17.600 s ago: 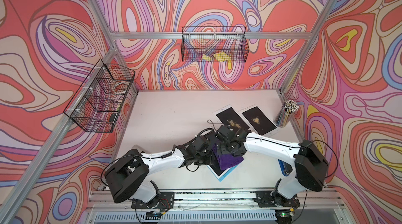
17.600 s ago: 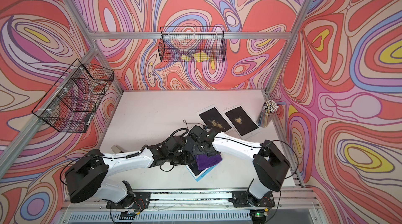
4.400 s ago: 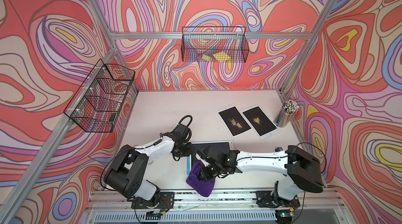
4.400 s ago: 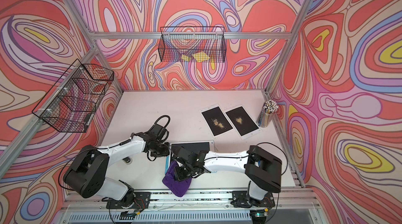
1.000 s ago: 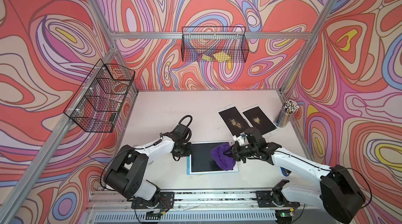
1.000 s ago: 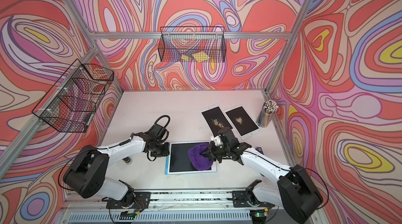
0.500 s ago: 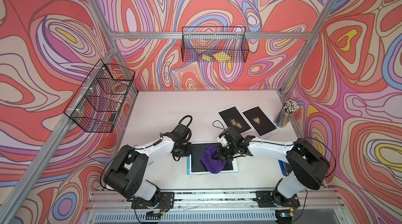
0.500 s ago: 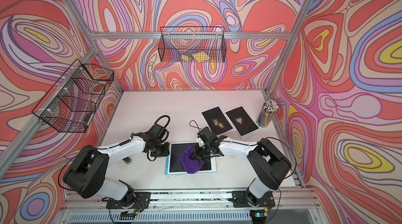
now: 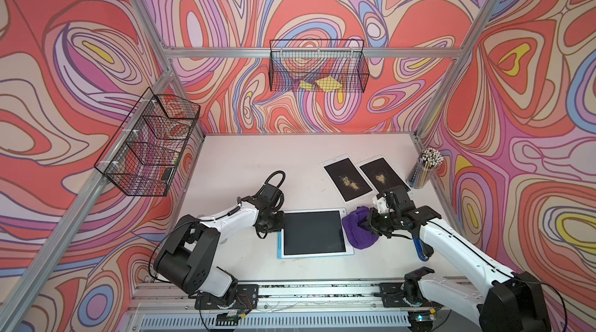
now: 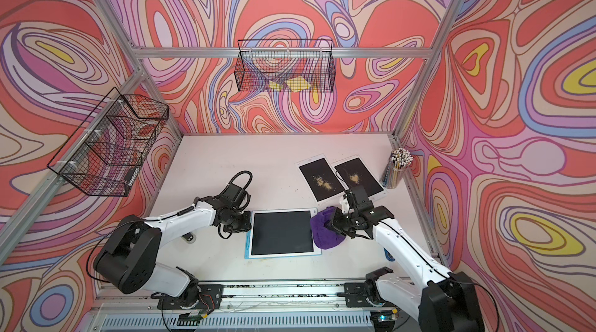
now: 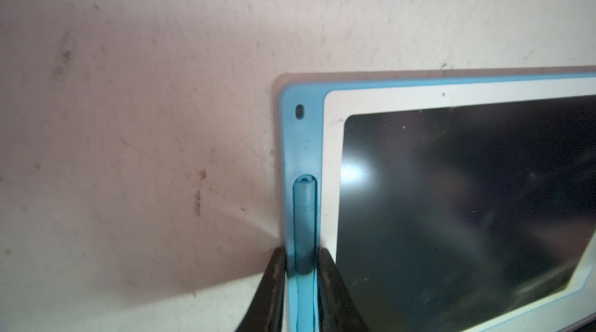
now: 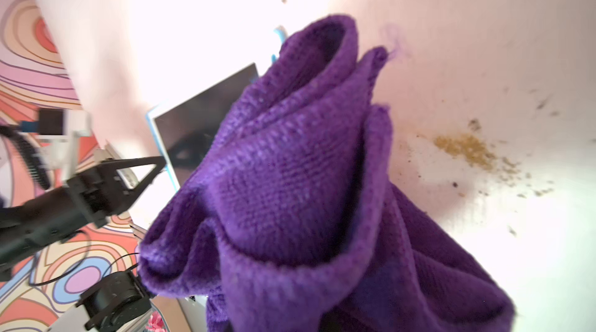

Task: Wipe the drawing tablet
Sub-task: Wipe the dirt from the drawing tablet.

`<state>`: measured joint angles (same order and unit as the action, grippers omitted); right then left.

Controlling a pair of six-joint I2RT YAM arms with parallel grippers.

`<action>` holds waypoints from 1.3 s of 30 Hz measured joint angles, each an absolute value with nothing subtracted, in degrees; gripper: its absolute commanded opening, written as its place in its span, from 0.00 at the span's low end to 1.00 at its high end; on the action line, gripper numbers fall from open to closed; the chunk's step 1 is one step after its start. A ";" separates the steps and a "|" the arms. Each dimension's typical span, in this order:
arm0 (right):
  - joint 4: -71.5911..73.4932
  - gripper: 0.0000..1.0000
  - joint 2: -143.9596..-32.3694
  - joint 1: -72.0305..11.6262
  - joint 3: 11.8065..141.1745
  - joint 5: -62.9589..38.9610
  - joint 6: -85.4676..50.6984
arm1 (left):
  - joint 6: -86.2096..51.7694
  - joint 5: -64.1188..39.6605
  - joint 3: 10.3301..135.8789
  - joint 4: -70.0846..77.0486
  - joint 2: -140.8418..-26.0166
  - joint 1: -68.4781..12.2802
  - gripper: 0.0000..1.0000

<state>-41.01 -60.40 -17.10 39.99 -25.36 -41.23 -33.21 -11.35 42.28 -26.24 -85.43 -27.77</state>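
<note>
The drawing tablet [image 9: 311, 233] [image 10: 282, 233] lies flat near the table's front, with a blue frame, a white bezel and a dark screen [image 11: 467, 201]. My left gripper [image 9: 279, 222] [image 11: 301, 253] is shut on its blue left edge, where a blue stylus [image 11: 304, 217] sits in its slot. A bunched purple cloth [image 9: 358, 230] [image 10: 325, 232] [image 12: 290, 185] hangs just past the tablet's right edge. My right gripper [image 9: 367, 224] is shut on it. In the right wrist view the cloth hides the jaws. Yellowish crumbs [image 12: 464, 150] lie on the table beside the cloth.
Two more tablets [image 9: 347, 179] [image 9: 382, 175] with yellow crumbs lie at the back right. A cup of pencils [image 9: 425, 169] stands by the right wall. Wire baskets hang on the back wall [image 9: 317, 66] and the left wall [image 9: 151, 143]. A blue object [image 9: 419, 246] lies under the right arm.
My right gripper swept the cloth left to the middle of the screen, then right, off the tablet's right edge. The left gripper has moved down to the tablet's blue edge and shut on it.
</note>
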 measured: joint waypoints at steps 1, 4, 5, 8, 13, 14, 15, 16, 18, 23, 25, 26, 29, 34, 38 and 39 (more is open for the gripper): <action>-41.80 0.00 -60.23 -17.10 41.58 -25.21 -41.10 | -33.21 -11.35 42.28 -26.24 -85.41 -27.77 0.20; -42.04 0.00 -61.14 -17.10 44.34 -25.56 -40.82 | -33.21 -11.33 42.28 -26.24 -85.41 -27.77 0.20; -41.65 0.00 -61.76 -17.12 44.56 -26.04 -40.84 | -33.21 -11.33 42.28 -26.24 -85.41 -27.77 0.21; -39.90 0.00 -65.41 -18.72 44.58 -27.20 -41.25 | -33.21 -11.31 42.28 -26.24 -85.38 -27.77 0.21; -36.69 0.00 -74.94 -31.18 47.64 -25.28 -41.82 | -33.21 -11.33 42.24 -26.22 -85.36 -27.75 0.20; -36.38 0.00 -76.62 -33.67 48.86 -24.38 -41.82 | -33.21 -11.33 42.24 -26.22 -85.36 -27.75 0.21; -35.83 0.00 -78.50 -36.25 50.35 -23.49 -41.89 | -33.21 -11.33 42.22 -26.20 -85.36 -27.73 0.20; -35.05 0.00 -80.40 -38.72 51.88 -22.41 -41.85 | -33.21 -11.33 42.22 -26.20 -85.36 -27.70 0.21; -33.61 0.00 -83.13 -41.04 53.89 -20.51 -41.80 | -33.21 -11.33 42.22 -26.17 -85.36 -27.70 0.21; -30.46 0.00 -88.60 -41.65 55.57 -15.40 -41.76 | -33.21 -11.33 42.22 -26.17 -85.36 -27.70 0.20; -29.61 0.00 -90.94 -41.60 56.10 -13.89 -41.67 | -33.21 -11.33 42.19 -26.15 -85.36 -27.70 0.21; -29.06 0.00 -92.01 -41.60 56.36 -13.56 -41.67 | -33.21 -11.35 42.11 -26.09 -85.36 -27.70 0.20; -25.58 0.00 -95.22 -41.60 56.69 -14.72 -42.09 | -33.23 -11.38 41.93 -25.89 -85.21 -27.70 0.21; -15.77 0.00 -99.74 -42.92 56.62 -23.81 -44.51 | -33.21 -11.44 41.91 -25.82 -85.21 -27.64 0.21; -11.18 0.00 -101.21 -48.84 56.93 -30.48 -46.11 | -33.21 -11.44 41.91 -25.82 -85.17 -27.62 0.20; -10.37 0.00 -101.86 -51.09 57.36 -32.12 -46.68 | -33.21 -11.49 41.91 -25.82 -85.17 -27.59 0.20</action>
